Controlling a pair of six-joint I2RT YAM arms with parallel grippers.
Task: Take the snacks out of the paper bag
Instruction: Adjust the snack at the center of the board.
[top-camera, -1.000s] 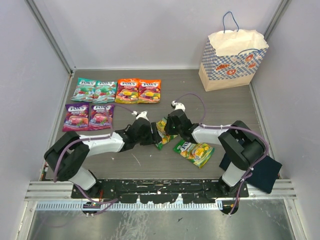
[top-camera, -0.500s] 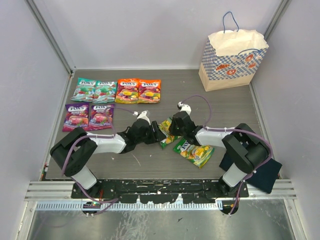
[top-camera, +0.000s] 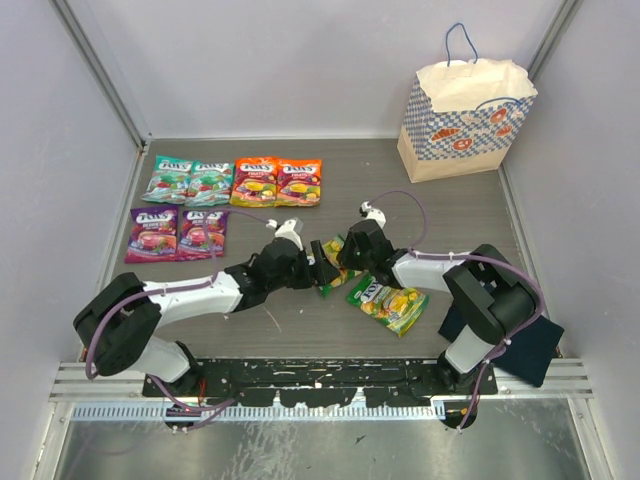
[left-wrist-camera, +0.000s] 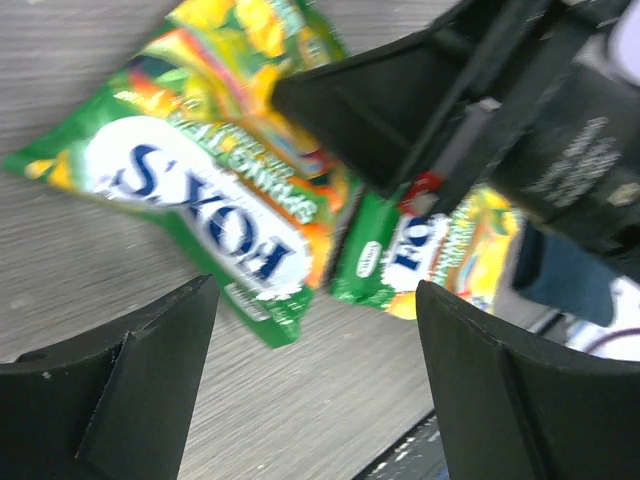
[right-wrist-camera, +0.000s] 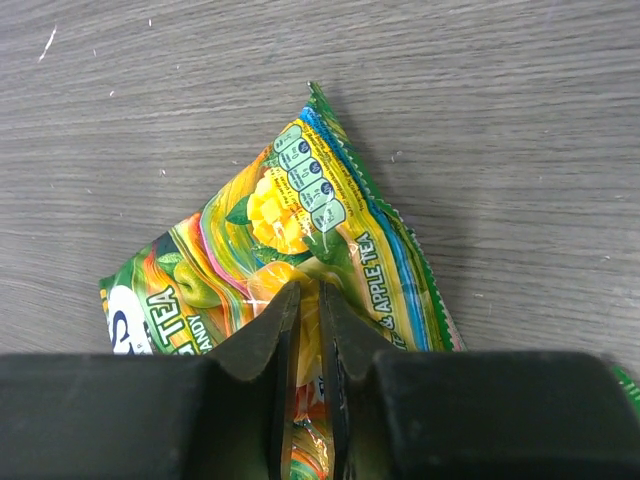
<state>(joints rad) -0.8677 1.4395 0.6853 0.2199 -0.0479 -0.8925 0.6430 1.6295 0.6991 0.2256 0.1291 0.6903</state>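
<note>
The right gripper (right-wrist-camera: 308, 296) pinches a green packet (right-wrist-camera: 300, 210) by one end, its jaws pressed nearly together on the film, near the middle of the counter (top-camera: 300, 330). Whether the packet rests on the counter or hangs just above it cannot be told. The left gripper (left-wrist-camera: 315, 290) faces it from the left with jaws spread wide and nothing between them. A second green packet (top-camera: 388, 303) lies flat just beside, toward the near right. Six more snacks sit in rows by the far left corner: a teal pair (top-camera: 188, 180), an orange pair (top-camera: 277, 181) and a purple pair (top-camera: 177, 233). The bag (top-camera: 465, 115) stands upright at the far right corner, well apart; its inside is hidden.

The pinch looks thin and the film is glossy, so the packet could slide out or swing. If this is a handover, the right gripper letting go before the left closes would drop it. The left jaws might also catch the right's fingers, which overlap the packet, or nip the second packet behind it.

The held packet shows a white "FOX'S" logo, upside down in the left wrist view. The right wrist view shows "& APPLE TEA" along one edge, plus "TEA" and a cut-off "ANDY". The second packet shows only "FOX".
</note>
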